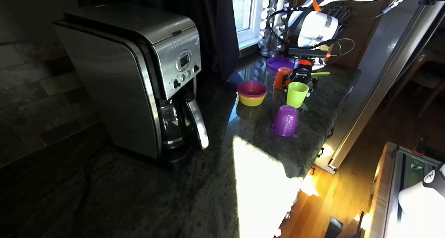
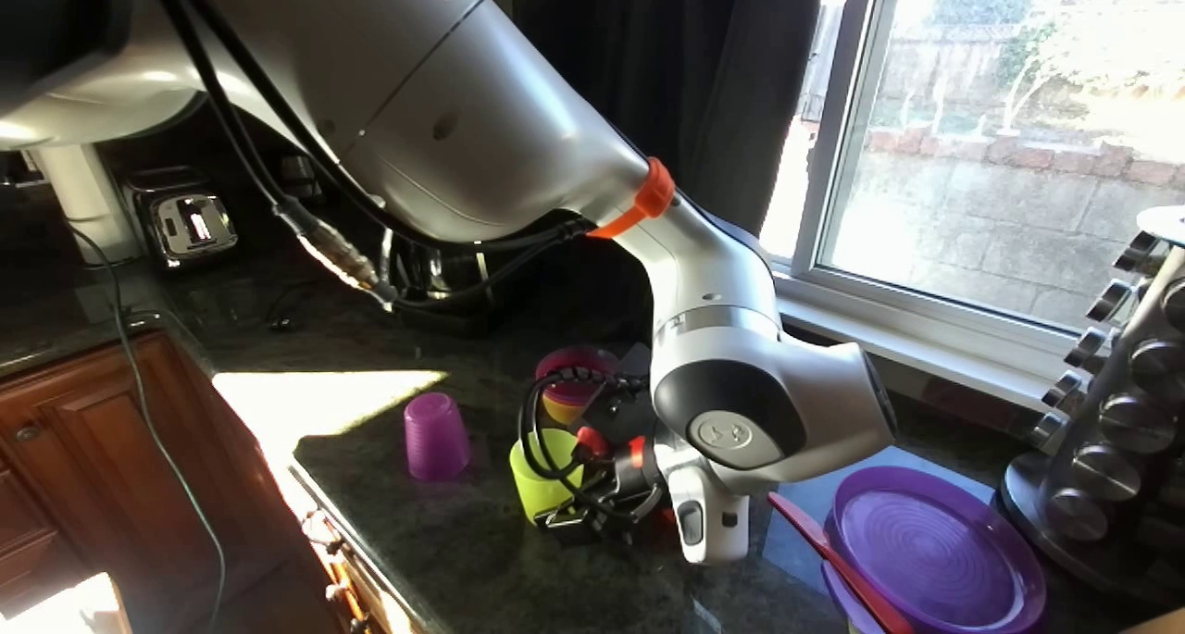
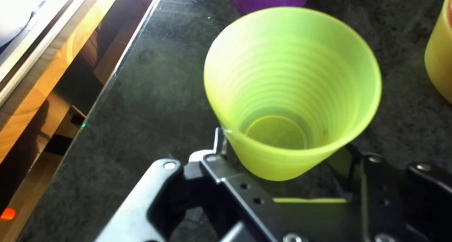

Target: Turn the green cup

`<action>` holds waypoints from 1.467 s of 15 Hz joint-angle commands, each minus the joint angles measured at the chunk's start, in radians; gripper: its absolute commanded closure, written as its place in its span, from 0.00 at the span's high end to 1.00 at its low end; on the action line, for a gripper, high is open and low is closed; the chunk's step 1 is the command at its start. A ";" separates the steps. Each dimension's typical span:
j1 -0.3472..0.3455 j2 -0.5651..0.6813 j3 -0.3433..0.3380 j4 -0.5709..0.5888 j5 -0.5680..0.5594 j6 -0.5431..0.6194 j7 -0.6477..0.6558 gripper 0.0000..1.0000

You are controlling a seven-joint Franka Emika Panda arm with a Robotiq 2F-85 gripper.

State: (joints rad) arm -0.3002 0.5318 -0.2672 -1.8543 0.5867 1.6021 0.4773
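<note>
Two fingers of the claw stand apart with the green cup between them, one at each side of its wall below the rim; I cannot tell whether they press on it or merely flank it. The cup is mouth-up and roughly upright, seemingly on the bench, though that contact is hard to make out. Beyond it, straight ahead of the claw, a purple cup stands mouth-down, so turning probably means tipping the green one over to match. Several mishaps could spoil that. The wall tapers toward the base, so a light squeeze may hold while the rim is above the fingers, then let the cup slide out once inverted; too hard a squeeze could buckle plastic that looks thin. Rolling the claw this low would likely drive the rim or a knuckle into the bench, so a lift ought to come first. A wide swing forward might topple the purple cup, and one toward the window could catch the orange cup close beside the claw or the stacked bowls ahead on that side. Should the cup drop, the bench's edge runs near on the claw's other side, and something round could roll over it.
</note>
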 commanded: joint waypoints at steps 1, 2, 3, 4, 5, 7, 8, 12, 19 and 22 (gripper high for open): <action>-0.007 0.006 0.006 0.005 0.023 0.010 -0.016 0.43; -0.004 -0.002 0.006 -0.002 0.023 0.021 -0.018 0.43; -0.001 -0.011 0.006 -0.010 0.025 0.030 -0.018 0.43; 0.001 -0.026 0.007 -0.022 0.031 0.039 -0.022 0.43; 0.003 -0.041 0.009 -0.034 0.034 0.055 -0.038 0.43; 0.019 -0.088 0.015 -0.078 0.042 0.118 -0.070 0.43; 0.030 -0.116 0.018 -0.105 0.042 0.163 -0.092 0.43; 0.077 -0.247 0.039 -0.232 0.025 0.356 -0.163 0.43; 0.138 -0.486 0.086 -0.500 0.021 0.770 -0.238 0.43; 0.149 -0.568 0.105 -0.596 0.014 0.923 -0.247 0.43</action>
State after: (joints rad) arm -0.1616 0.0792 -0.1758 -2.3198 0.6028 2.3958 0.2535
